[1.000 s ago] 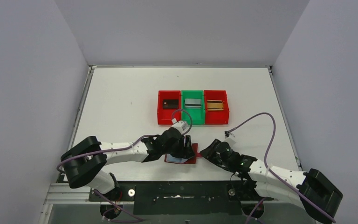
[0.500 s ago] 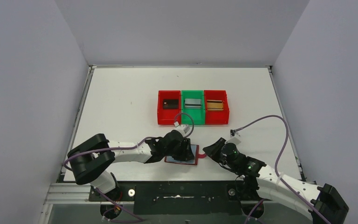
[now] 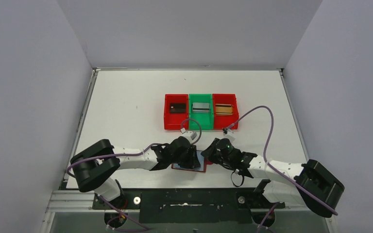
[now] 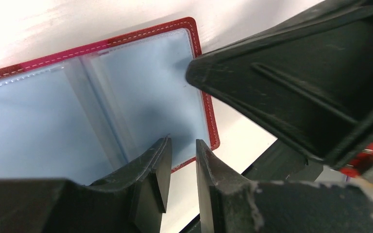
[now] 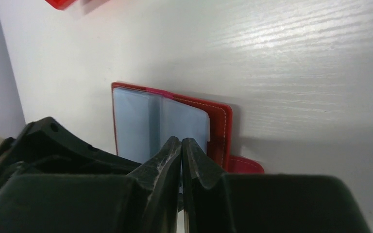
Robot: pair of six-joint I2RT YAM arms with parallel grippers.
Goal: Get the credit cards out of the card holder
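Where the holder lies: the card holder [image 3: 194, 167] is spread open and flat on the white table [image 3: 126, 107], near its front edge and between the two arms' tips.
Sleeves: the clear bluish-grey sleeves [image 4: 141, 82] sit inside a dark red stitched border. From above the arms cover most of them, and only the wrist views show separate pages.
Clasp tab: the red clasp tab [image 5: 245, 165] sticks out from the holder's edge. It is plain in the right wrist view and lies outside the left wrist view.
Left gripper: the left gripper [image 4: 182, 143] has its fingers a narrow slit apart with nothing between them, and its tips are over the holder's edge.
Right gripper: the right gripper [image 5: 181, 145] has its fingers pressed together. The left wrist view shows its black tip touching a sleeve page, but I cannot tell whether it pinches any plastic.
Credit cards: only the top view shows the credit cards [image 3: 201, 107], which lie well beyond the holder. A black card [image 3: 177, 108] is in the left red bin [image 3: 167, 119], a silver one in the green bin [image 3: 200, 121], and a gold-tan card [image 3: 224, 109] in the right red bin [image 3: 234, 119].
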